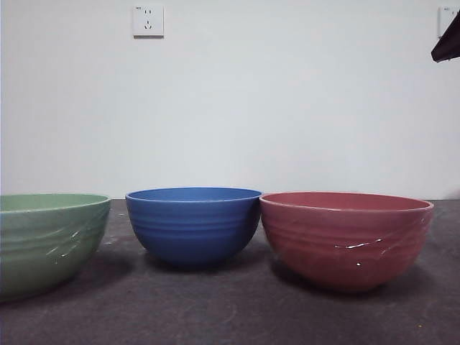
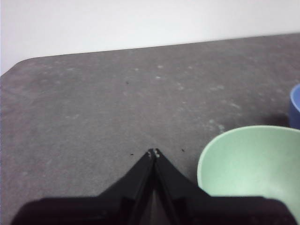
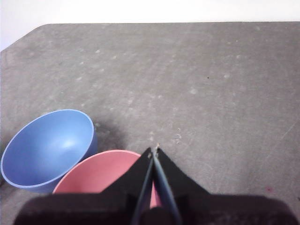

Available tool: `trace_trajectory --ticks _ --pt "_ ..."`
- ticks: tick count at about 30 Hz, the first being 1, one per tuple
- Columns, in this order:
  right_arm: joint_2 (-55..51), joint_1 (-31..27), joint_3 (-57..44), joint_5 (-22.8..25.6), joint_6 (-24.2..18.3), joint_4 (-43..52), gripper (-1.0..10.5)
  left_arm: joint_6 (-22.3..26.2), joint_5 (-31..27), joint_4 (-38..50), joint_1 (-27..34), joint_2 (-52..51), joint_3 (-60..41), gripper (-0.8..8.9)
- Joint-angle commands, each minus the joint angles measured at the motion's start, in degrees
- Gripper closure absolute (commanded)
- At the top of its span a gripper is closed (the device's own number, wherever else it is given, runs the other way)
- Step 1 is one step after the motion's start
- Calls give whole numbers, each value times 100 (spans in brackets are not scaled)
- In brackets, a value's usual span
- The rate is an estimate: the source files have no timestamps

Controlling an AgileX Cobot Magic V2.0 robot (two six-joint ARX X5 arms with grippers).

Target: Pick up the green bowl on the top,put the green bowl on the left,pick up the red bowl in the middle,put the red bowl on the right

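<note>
The green bowl (image 1: 44, 241) stands on the table at the left in the front view, empty and upright. It also shows in the left wrist view (image 2: 251, 164), beside my left gripper (image 2: 153, 152), which is shut, empty and held above the table. The red bowl (image 1: 346, 237) stands at the right, empty and upright. In the right wrist view the red bowl (image 3: 101, 176) lies below my right gripper (image 3: 153, 151), which is shut and empty. A black tip of an arm (image 1: 448, 39) shows at the top right corner of the front view.
A blue bowl (image 1: 193, 224) stands in the middle between the green and red bowls, set slightly farther back; it shows in the right wrist view (image 3: 49, 145) next to the red bowl. The dark grey table (image 1: 230, 316) ends at a white wall with a socket (image 1: 148, 21).
</note>
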Motion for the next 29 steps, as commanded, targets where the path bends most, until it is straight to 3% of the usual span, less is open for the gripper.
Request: trace_trajectory --ticks 1,22,25,29 --pt "-13 2 -15 13 55 33 944 -170 55 70 28 -15 -94 817" --pt "-13 2 -15 15 55 33 944 -170 52 35 28 -15 -94 817" --pt "-133 11 -15 632 -610 15 946 -170 52 35 28 -15 -94 817" --pt "-861 -35 -79 1687 -636 -234 946 -170 55 35 28 -15 -94 817"
